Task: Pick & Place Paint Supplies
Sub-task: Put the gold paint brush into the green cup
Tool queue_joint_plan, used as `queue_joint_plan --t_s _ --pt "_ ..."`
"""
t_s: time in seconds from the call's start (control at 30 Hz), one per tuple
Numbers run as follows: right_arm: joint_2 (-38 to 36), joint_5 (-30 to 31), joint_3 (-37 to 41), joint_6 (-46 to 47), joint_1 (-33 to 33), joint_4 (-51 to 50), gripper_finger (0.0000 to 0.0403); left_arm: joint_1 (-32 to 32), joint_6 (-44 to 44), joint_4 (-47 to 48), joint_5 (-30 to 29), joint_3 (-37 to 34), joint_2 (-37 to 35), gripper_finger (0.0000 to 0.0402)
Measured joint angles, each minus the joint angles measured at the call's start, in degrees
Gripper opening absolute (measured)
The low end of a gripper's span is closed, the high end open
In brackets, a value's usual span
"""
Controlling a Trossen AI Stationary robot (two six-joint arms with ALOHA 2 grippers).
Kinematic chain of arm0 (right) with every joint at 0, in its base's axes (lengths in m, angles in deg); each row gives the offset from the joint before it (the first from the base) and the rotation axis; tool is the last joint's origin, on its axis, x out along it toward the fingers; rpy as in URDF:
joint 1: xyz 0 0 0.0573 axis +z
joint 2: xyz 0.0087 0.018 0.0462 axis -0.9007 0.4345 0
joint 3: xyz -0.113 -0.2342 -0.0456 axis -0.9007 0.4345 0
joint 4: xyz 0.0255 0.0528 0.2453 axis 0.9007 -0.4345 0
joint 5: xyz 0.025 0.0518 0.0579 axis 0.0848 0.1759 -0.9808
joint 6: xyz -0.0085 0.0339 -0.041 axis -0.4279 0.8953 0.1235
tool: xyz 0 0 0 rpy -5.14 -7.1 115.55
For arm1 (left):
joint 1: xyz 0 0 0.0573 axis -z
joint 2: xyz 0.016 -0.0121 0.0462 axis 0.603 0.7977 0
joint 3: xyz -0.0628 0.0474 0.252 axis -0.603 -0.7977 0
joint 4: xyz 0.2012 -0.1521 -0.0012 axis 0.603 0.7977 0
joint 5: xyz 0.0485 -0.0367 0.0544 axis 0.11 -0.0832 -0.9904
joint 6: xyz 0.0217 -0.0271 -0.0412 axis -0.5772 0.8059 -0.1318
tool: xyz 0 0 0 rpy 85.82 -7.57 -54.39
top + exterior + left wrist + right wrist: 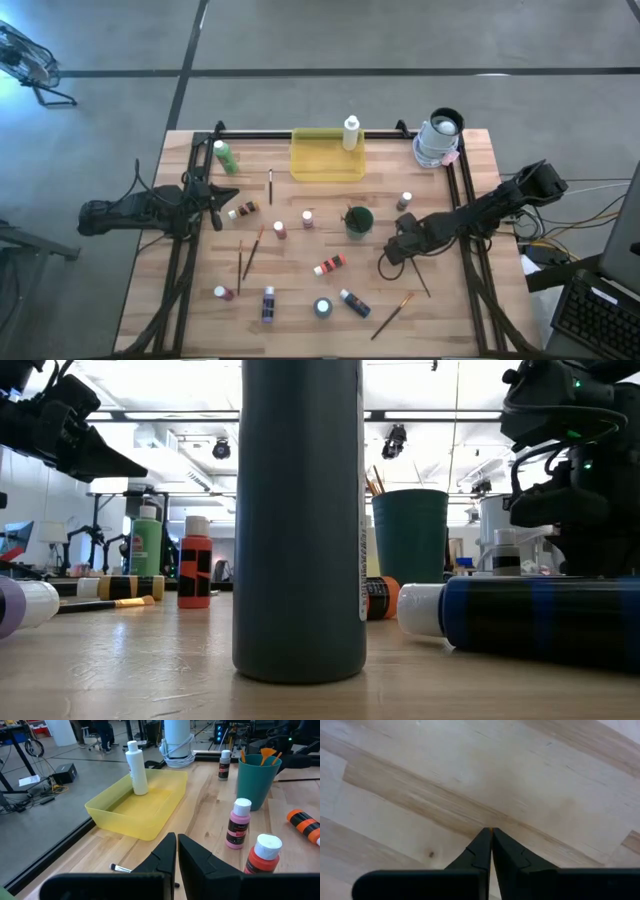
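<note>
Small paint bottles are scattered over the wooden table (470,320); most lie flat or stand between the arms. One white bottle (351,133) stands in the yellow tray (312,165), and a green bottle (225,157) stands near the far left corner. Thin brushes (252,250) lie on the wood, and several more stand in the dark green cup (359,222). My left gripper (176,840) is shut and hovers at the table's left. My right gripper (491,832) is shut and points down at bare wood to the right of the cup.
A white roll and a jar (440,135) stand at the far right corner. Dark rails (462,200) run along both sides of the table. In the low view a tall grey bottle (300,520) stands close up, with a blue bottle (540,620) lying to its right.
</note>
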Motion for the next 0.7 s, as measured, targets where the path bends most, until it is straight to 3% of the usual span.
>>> queue_joint_plan --t_s 0.43,0.7 --pt "-0.76 -1.95 -2.2 -0.4 0.26 -3.48 0.0008 -0.01 -0.01 -0.01 0.0 -0.01 0.0 0.0023" --pt "-5.79 4.2 -6.83 -0.7 0.15 -11.41 0.0008 -0.01 -0.01 0.01 0.0 0.01 0.02 0.0023"
